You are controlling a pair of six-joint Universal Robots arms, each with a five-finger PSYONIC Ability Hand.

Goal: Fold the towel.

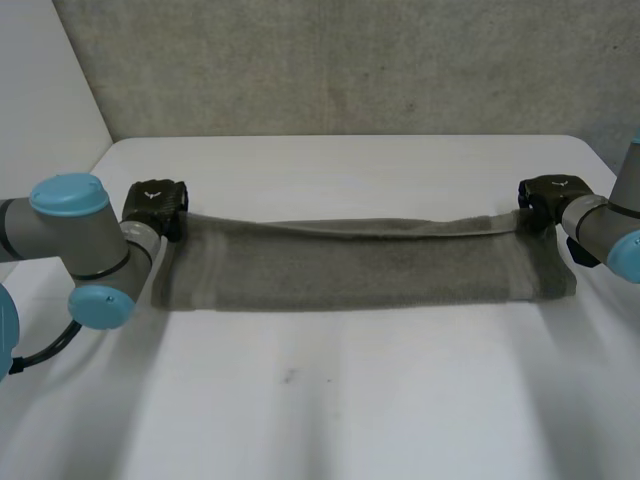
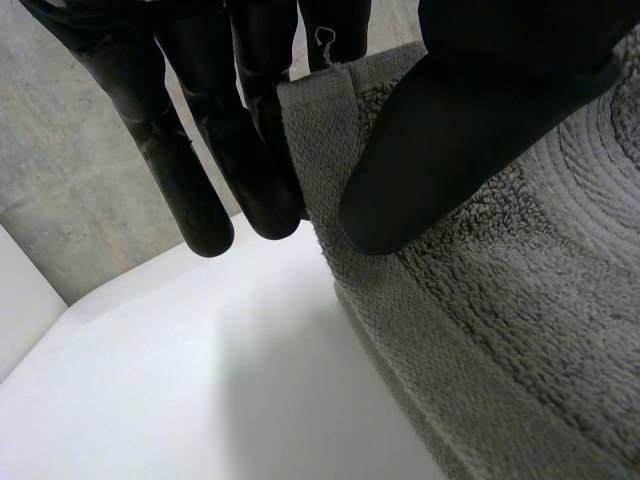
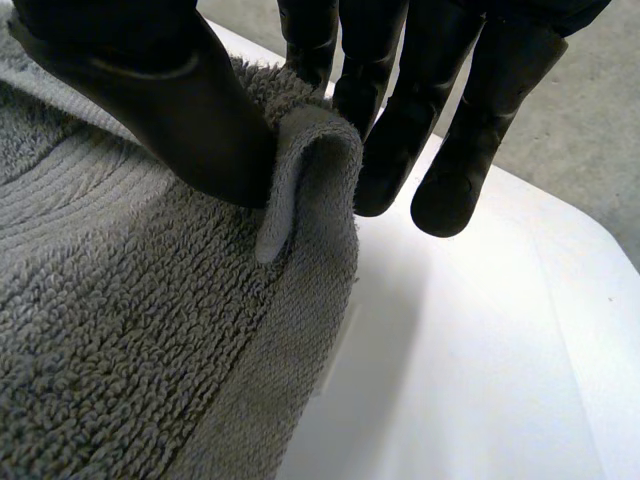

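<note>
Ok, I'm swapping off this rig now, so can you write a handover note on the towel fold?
Left hand: shut on the towel, thumb pinching a corner against the fingers.
Right hand: shut on the other corner, same pinch.
Towel: near edge carried over to the far side, taut between the hands, the rest on the table.
Done: both corners gripped.
Left: lay the held edge down on the far edge, release, then any further folds.
</note>
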